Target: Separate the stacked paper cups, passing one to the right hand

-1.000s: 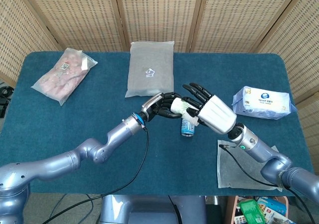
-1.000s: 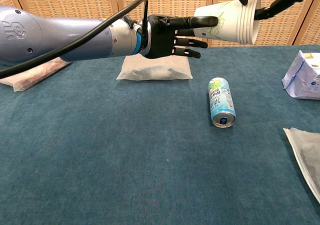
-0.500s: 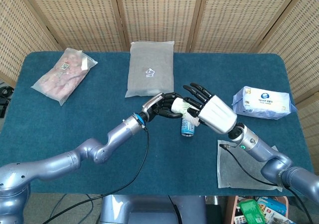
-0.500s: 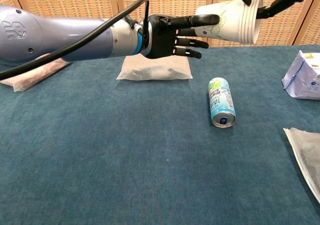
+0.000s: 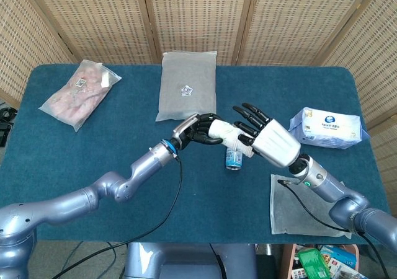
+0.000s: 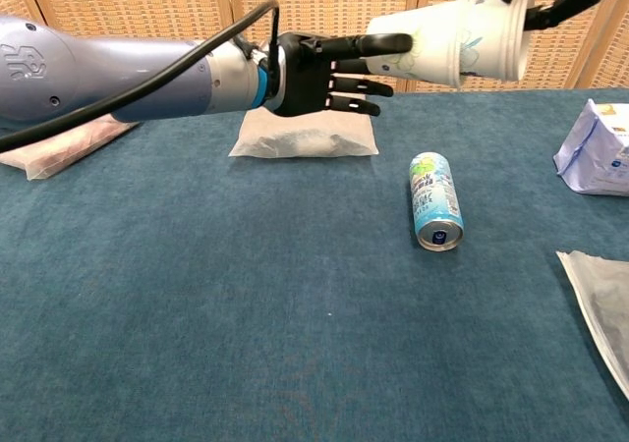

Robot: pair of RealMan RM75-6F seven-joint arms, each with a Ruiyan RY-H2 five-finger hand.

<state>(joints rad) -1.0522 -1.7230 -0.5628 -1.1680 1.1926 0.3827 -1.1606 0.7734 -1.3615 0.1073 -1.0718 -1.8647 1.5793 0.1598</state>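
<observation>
Cups: white printed paper cups [image 6: 447, 47] held in mid-air above the blue-and-white drink can [image 6: 435, 201], partly slid apart.
Left hand [image 6: 319, 72]: fingers closed round the outer cup's base end.
Right hand [image 5: 267, 139]: fingers grip the inner cup's rim.
Left to do: pull fully free.

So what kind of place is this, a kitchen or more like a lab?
Probably a lab or test setup, not a kitchen: a blue cloth table fenced by wicker screens, with unrelated items laid out on it, such as a can and a tissue pack.
</observation>
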